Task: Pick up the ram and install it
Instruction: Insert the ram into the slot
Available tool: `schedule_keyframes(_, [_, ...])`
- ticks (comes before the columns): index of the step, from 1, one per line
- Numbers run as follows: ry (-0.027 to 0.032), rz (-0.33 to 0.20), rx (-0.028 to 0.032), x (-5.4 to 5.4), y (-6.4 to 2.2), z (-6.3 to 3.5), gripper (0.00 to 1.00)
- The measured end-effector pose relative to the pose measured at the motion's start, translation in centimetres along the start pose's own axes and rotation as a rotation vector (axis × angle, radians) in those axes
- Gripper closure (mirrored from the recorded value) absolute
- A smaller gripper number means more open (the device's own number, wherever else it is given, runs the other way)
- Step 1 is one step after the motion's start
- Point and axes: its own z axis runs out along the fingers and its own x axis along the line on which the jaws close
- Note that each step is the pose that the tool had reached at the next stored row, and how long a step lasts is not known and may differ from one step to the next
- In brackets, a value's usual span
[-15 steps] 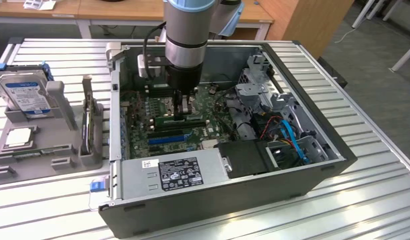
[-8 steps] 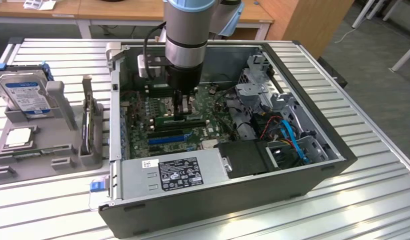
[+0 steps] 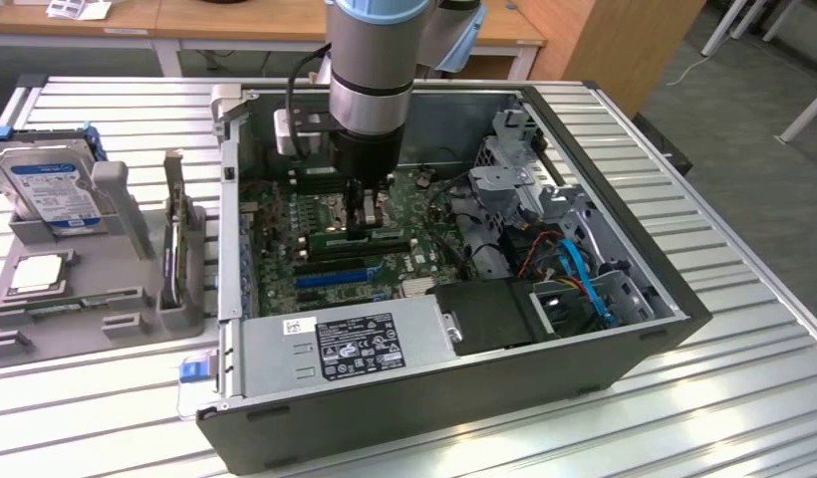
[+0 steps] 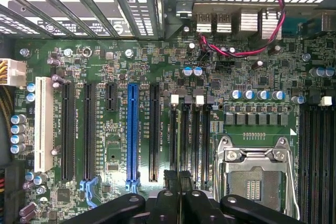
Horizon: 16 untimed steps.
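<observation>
My gripper [image 3: 369,204] hangs inside the open computer case, low over the green motherboard [image 3: 282,234]. In the wrist view its two black fingertips [image 4: 171,178] stand pressed close together, shut, with the thin edge of the ram between them. They point at the row of black memory slots [image 4: 191,135] beside the empty processor socket [image 4: 253,174]. A thin dark board stands on edge in the grey holder [image 3: 182,317] outside the case, at the exterior view's left, well apart from the gripper.
The grey fixture also carries a silver hard drive with a blue label [image 3: 50,189] and a small square silver chip [image 3: 39,274]. The case walls [image 3: 622,249], the power supply [image 3: 342,344] and blue and red cables [image 3: 575,269] crowd the board.
</observation>
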Motion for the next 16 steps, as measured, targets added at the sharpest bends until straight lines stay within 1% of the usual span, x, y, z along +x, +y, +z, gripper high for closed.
schedule_keyframes(16, [0.0000, 0.000, 0.0000, 0.00, 0.08, 0.00, 0.88])
